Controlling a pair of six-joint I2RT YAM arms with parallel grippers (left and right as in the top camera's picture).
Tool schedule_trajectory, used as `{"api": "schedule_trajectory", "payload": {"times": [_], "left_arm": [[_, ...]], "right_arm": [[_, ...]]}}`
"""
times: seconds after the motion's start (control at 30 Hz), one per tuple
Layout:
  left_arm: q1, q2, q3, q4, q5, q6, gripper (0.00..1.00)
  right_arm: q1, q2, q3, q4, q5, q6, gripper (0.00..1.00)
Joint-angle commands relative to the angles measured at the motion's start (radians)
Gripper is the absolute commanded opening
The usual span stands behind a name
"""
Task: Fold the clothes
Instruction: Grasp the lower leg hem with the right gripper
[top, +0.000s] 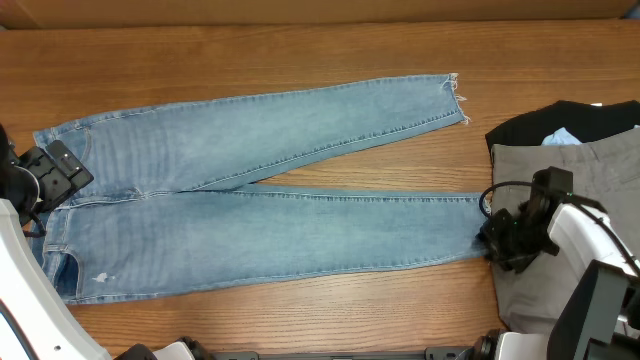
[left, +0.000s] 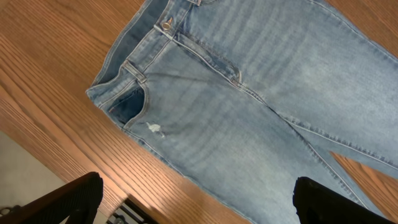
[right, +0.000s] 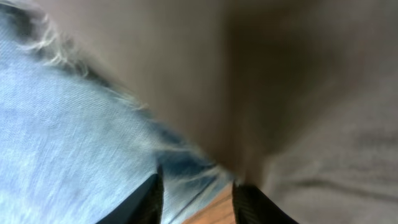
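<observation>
The light-blue jeans (top: 280, 180) lie flat on the wooden table, waistband at the left, both legs running right. My left gripper (top: 55, 172) hovers open over the waistband end; in the left wrist view the jeans (left: 249, 93) show their button and front pocket, and the gripper (left: 196, 202) holds nothing. My right gripper (top: 495, 240) is low at the near leg's frayed hem. In the right wrist view its fingers (right: 149, 199) stand narrowed but apart, one on each side of the frayed edge of the jeans (right: 62, 124), with bare wood showing between them.
Grey trousers (top: 580, 165) lie folded at the right edge, directly beside the near hem, and fill the right of the right wrist view (right: 311, 93). A black top (top: 560, 118) sits behind them. The table's near edge (left: 37, 168) is close to the left gripper.
</observation>
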Motion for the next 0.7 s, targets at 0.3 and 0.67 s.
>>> {"api": "schedule_trajectory", "payload": {"times": [0.3, 0.67], "left_arm": [[0.003, -0.001, -0.002, 0.001, -0.010, -0.016, 1.00], [0.022, -0.001, -0.067, -0.002, -0.024, -0.043, 1.00]], "right_arm": [[-0.001, -0.056, 0.117, -0.127, 0.087, -0.026, 0.04], [-0.001, -0.129, 0.455, -0.368, 0.082, -0.073, 0.04]]}}
